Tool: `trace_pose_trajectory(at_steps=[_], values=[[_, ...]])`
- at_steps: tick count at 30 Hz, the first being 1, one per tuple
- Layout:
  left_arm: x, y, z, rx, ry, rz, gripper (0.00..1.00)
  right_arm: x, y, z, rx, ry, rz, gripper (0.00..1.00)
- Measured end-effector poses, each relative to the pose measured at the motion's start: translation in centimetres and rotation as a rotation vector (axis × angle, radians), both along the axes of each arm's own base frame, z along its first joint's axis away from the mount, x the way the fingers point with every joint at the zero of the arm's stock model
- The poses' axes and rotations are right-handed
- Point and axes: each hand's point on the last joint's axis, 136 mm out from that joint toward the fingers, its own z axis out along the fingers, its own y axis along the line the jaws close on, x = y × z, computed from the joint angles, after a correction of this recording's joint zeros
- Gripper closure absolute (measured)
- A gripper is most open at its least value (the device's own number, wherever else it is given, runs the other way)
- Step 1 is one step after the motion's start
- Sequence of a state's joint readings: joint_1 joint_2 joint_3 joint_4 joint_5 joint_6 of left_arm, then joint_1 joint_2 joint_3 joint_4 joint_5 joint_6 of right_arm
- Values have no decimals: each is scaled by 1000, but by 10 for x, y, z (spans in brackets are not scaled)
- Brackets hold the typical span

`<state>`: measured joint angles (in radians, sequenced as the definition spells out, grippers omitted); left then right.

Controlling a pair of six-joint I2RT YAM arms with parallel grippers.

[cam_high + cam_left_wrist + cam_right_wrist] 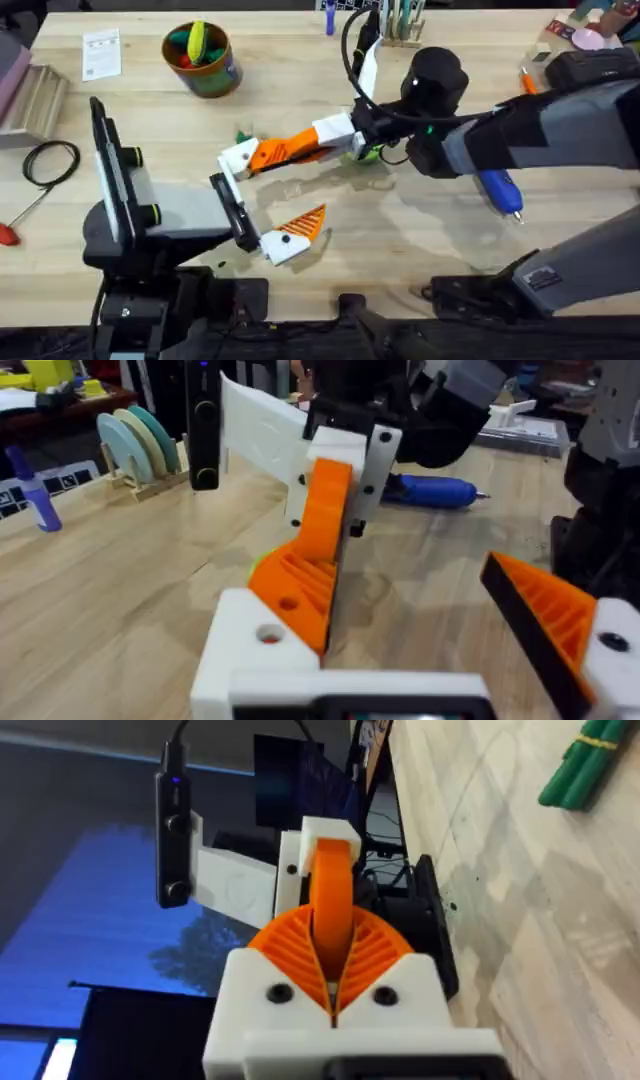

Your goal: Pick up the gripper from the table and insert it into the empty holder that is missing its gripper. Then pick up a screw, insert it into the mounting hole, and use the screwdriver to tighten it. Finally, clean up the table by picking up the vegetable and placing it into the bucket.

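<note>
The orange wedge-shaped gripper (268,152) (295,585) (330,880) is pinched in my right gripper (322,142) (330,935), which is shut on it. Its base lies against the white holder (238,157) (250,650), the bare finger of my left gripper (268,195). The left gripper is open, and its other finger carries an orange pad (545,610). The blue screwdriver (500,190) (430,490) lies under the right arm. A small dark green vegetable (243,137) (585,765) rests on the table just beyond the holder. The bucket (203,60) stands at the back left.
A bright green disc (368,152) sits under the right wrist. A disc rack (400,25) (140,445) stands at the back. A paper card (102,52), a black cable loop (50,160) and a red-handled tool (8,235) lie at the left.
</note>
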<state>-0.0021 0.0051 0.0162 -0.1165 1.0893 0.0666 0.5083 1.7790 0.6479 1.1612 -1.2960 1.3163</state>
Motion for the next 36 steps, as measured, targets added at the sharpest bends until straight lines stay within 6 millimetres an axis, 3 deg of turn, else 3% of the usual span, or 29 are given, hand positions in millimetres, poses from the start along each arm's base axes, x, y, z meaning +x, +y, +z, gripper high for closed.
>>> trace_pose_trajectory(at_steps=[13, 26, 36], values=[[3, 1, 0, 3, -7, 17, 15, -3, 12, 4, -49, 129, 44, 993], [2, 1, 1, 3, -11, 12, 14, -6, 15, 6, -25, 43, 61, 993], [1, 1, 0, 1, -2, 9, 15, -8, 22, 2, -39, 85, 77, 993]])
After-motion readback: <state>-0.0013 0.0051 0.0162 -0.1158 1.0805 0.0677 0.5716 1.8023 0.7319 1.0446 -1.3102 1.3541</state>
